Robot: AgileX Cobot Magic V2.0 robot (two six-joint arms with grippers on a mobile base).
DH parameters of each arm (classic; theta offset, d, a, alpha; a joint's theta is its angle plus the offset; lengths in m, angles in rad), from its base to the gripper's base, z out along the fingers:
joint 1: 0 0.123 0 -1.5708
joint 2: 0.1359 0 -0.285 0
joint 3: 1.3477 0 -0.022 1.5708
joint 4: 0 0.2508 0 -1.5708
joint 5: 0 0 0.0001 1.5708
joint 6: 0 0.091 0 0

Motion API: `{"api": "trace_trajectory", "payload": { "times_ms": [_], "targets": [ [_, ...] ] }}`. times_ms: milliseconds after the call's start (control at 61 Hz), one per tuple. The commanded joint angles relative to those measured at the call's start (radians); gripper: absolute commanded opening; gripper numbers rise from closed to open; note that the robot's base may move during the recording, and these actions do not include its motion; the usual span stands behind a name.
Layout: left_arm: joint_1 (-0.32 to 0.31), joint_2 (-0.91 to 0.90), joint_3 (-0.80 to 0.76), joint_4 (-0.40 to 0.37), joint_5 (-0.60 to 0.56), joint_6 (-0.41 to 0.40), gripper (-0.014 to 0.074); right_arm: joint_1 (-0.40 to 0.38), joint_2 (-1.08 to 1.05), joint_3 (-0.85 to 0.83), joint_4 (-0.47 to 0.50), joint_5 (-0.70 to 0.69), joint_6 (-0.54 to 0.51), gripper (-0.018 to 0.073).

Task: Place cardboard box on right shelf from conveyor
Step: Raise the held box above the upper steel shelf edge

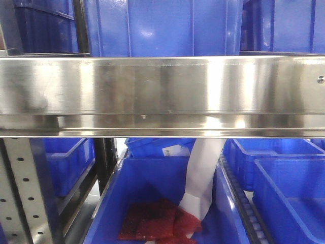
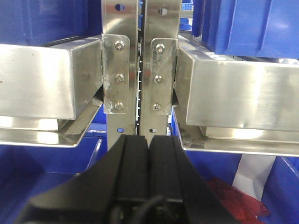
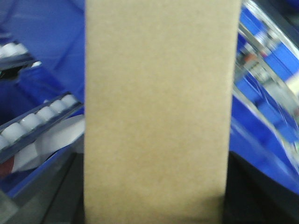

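Observation:
The cardboard box [image 3: 156,102], plain tan and unprinted, fills the middle of the right wrist view from top to bottom. My right gripper [image 3: 156,196] is shut on it, with a dark finger [image 3: 63,200] showing on its left side and another on its right. The right shelf's shiny steel front lip [image 1: 162,86] spans the front view straight ahead. My left gripper [image 2: 148,140] is shut on nothing and points at the perforated steel uprights [image 2: 140,70], where two shelf beams meet. The conveyor is out of view.
Blue plastic bins [image 1: 162,25] stand on top of the shelf and more sit below it. The lower bin [image 1: 152,203] holds red mesh bags [image 1: 152,221] and a white sleeve [image 1: 203,173]. A white roller track [image 3: 32,121] runs left of the box.

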Motion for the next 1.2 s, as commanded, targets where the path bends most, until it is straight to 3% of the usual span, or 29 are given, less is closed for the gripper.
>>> {"api": "trace_trajectory", "payload": {
  "times_ms": [0,361,623,836,1180],
  "targets": [
    [-0.003,-0.005,0.006,-0.006,-0.085,0.0,-0.0116,0.06,0.095,-0.092,-0.005,-0.086,-0.078,0.0008],
    [-0.003,-0.005,0.006,-0.006,-0.085,0.0,-0.0116,0.242,0.442,-0.254,-0.186,-0.19,-0.026,0.0011],
    [-0.003,-0.005,0.006,-0.006,-0.085,0.0,-0.0116,0.348,0.617,-0.334,-0.383,-0.201,-0.024,0.0011],
    [-0.003,-0.005,0.006,-0.006,-0.085,0.0,-0.0116,0.354,0.695,-0.345,-0.447,-0.227,-0.024,0.0011],
    [-0.003,-0.005,0.006,-0.006,-0.085,0.0,-0.0116,0.354,0.76,-0.345,-0.449,-0.263,-0.024,0.0011]
  ]
}}
